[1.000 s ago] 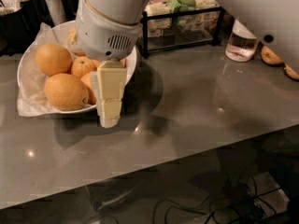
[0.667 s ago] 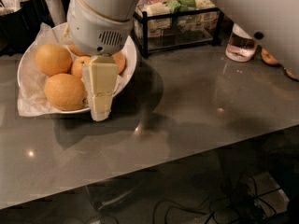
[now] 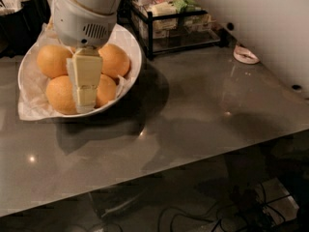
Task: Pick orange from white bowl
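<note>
Oranges (image 3: 53, 61) in white bowl (image 3: 130, 42), gripper (image 3: 85, 100) pointing down among them.
One orange lies either side of its tip, two more behind; spread or clamped, cannot tell.

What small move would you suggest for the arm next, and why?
Probably lower the gripper a little: it hangs over the white bowl, its tip at the gap between the front-left orange and the front-right orange, and both lie in the bowl.
</note>
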